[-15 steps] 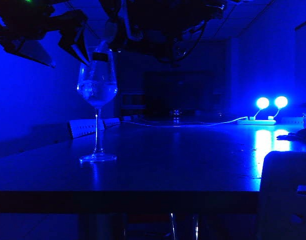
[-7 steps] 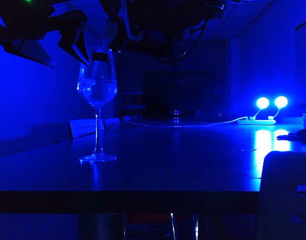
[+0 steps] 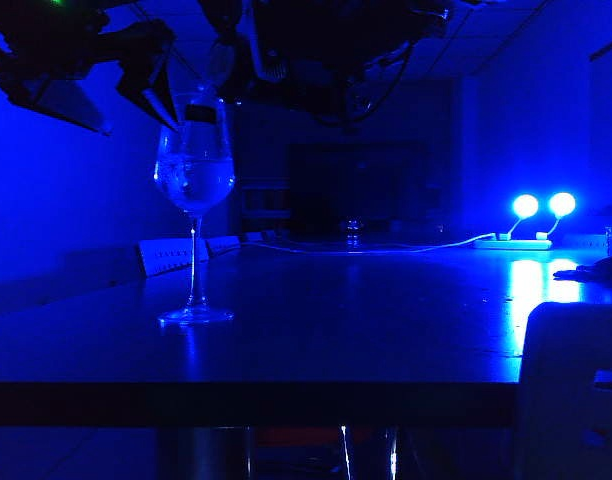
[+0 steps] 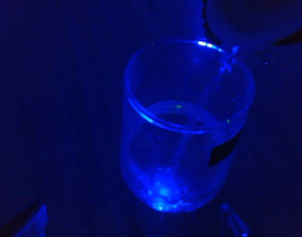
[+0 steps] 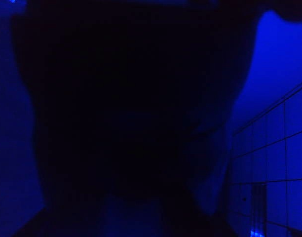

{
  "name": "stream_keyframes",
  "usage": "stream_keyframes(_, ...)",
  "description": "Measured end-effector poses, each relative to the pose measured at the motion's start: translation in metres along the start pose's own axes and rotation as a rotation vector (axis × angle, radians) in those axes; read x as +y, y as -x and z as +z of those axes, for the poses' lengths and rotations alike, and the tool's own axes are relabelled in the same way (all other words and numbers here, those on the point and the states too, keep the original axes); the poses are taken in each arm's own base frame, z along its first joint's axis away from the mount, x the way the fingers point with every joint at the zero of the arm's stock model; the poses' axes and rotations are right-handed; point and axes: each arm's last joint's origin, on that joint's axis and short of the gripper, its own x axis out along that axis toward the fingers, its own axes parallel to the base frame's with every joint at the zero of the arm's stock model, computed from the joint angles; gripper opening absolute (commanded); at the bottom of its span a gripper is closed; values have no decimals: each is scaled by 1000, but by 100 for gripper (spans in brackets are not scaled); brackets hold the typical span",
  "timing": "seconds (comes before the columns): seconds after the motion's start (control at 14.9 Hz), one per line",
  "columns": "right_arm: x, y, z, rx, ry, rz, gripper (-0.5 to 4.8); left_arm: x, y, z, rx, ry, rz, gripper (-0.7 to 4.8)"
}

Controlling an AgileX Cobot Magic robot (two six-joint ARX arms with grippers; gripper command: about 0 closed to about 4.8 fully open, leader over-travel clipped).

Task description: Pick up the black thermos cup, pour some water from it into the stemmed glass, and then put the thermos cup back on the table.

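The stemmed glass (image 3: 195,170) stands upright on the left part of the dark table (image 3: 366,330), its bowl partly filled with water. From above, its rim and dark label show in the left wrist view (image 4: 188,128). The black thermos cup (image 3: 236,68) hangs tipped over the rim, and a thin stream runs from its mouth (image 4: 249,22) into the bowl. My right gripper (image 5: 139,212) is shut on the thermos cup (image 5: 131,98), which fills that view as a dark mass. Just up and left of the rim, my left gripper (image 3: 158,88) is open and holds nothing, its fingertips (image 4: 36,223) wide apart beside the bowl.
At the back right a power strip (image 3: 513,243) carries two bright lamps, and a pale cable runs left from it. A small bottle (image 3: 353,232) stands at the back centre. Chair backs (image 3: 171,256) line the left side. A dark chair back (image 3: 576,390) rises at the front right.
Neither arm has moved. The thermos cup stays tipped over the glass, and the water in the bowl ripples and rises a little.
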Motion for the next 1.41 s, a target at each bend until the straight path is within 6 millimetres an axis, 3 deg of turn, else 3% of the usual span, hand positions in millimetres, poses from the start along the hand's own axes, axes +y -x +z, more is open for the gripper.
stream_keyframes(1.41, -1, 0, 0, -11, 5, -15, 165, 0, 0, -1, 15, 0, -1, 479)
